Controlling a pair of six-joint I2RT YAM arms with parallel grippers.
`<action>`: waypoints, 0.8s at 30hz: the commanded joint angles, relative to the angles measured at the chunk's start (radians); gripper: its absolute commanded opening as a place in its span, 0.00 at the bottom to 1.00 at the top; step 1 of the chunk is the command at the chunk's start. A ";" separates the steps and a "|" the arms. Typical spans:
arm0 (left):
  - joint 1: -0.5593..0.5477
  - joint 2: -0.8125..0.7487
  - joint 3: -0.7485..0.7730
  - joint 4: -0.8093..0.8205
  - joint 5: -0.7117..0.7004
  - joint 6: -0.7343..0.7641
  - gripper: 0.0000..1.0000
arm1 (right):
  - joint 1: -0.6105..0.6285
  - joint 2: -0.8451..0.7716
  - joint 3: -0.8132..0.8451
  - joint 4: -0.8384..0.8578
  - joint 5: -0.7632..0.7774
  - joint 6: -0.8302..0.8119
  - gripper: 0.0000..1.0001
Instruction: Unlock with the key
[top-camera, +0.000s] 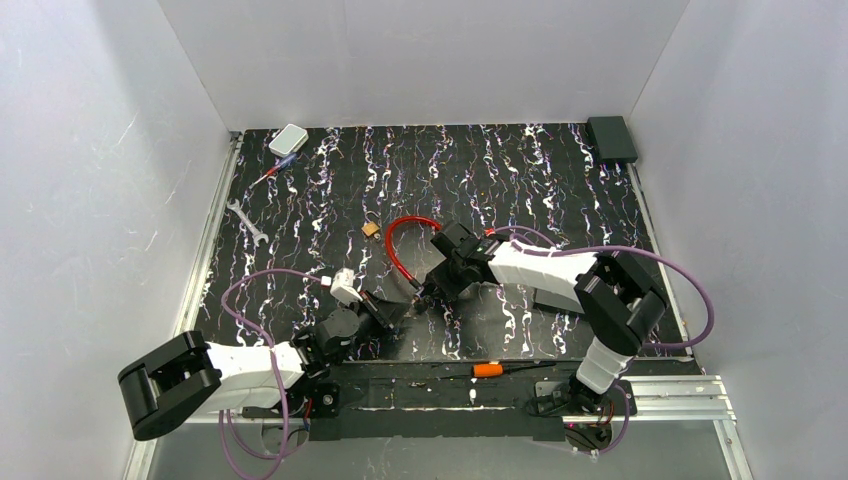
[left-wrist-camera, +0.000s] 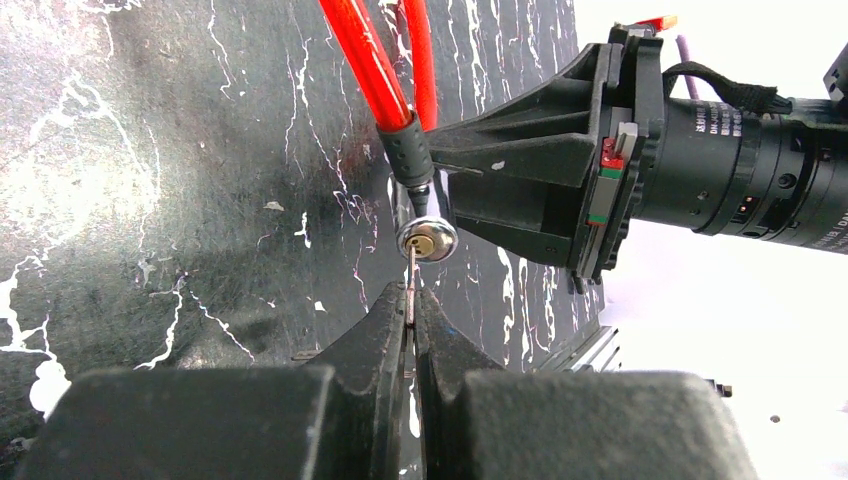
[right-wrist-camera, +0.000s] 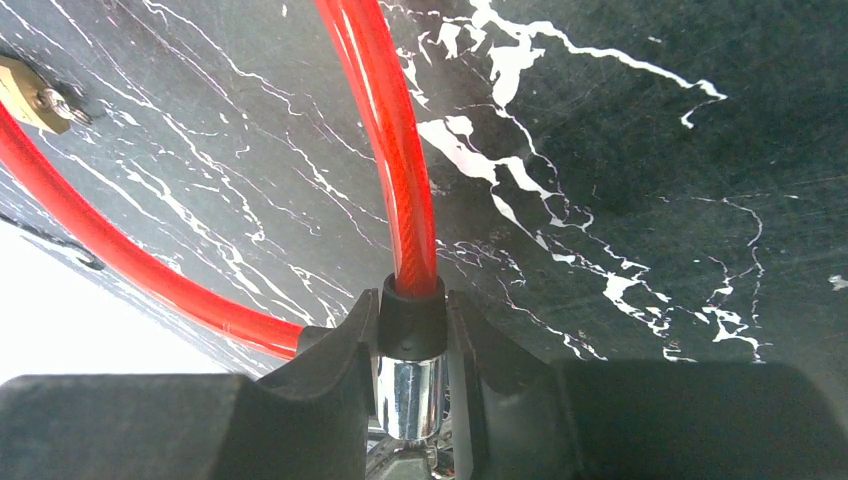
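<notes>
A red cable lock (top-camera: 400, 235) lies looped on the black marbled mat. My right gripper (right-wrist-camera: 411, 345) is shut on its chrome lock cylinder (right-wrist-camera: 410, 395), just below the black collar (right-wrist-camera: 411, 320). In the left wrist view the cylinder's round face (left-wrist-camera: 427, 240) points at my left gripper (left-wrist-camera: 412, 300). That gripper is shut on the key (left-wrist-camera: 411, 285), a thin silvery blade seen edge-on. The key's tip reaches the brass keyhole; how deep it sits I cannot tell. In the top view both grippers meet near the mat's front middle (top-camera: 415, 298).
A small brass padlock (top-camera: 371, 229) sits just outside the cable loop and also shows in the right wrist view (right-wrist-camera: 25, 92). A silver wrench (top-camera: 246, 221), a screwdriver (top-camera: 272, 173) and a white box (top-camera: 288, 139) lie at the left. An orange-handled tool (top-camera: 490, 369) rests on the front rail.
</notes>
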 joint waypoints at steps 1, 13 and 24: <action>-0.006 -0.004 0.028 -0.007 -0.038 0.026 0.00 | -0.005 0.006 0.048 0.019 -0.010 0.002 0.01; -0.006 0.019 0.032 -0.007 -0.055 0.029 0.00 | -0.005 0.005 0.054 0.015 -0.022 -0.006 0.01; -0.007 0.012 0.045 -0.007 -0.052 0.036 0.00 | -0.002 0.019 0.065 0.018 -0.034 -0.007 0.01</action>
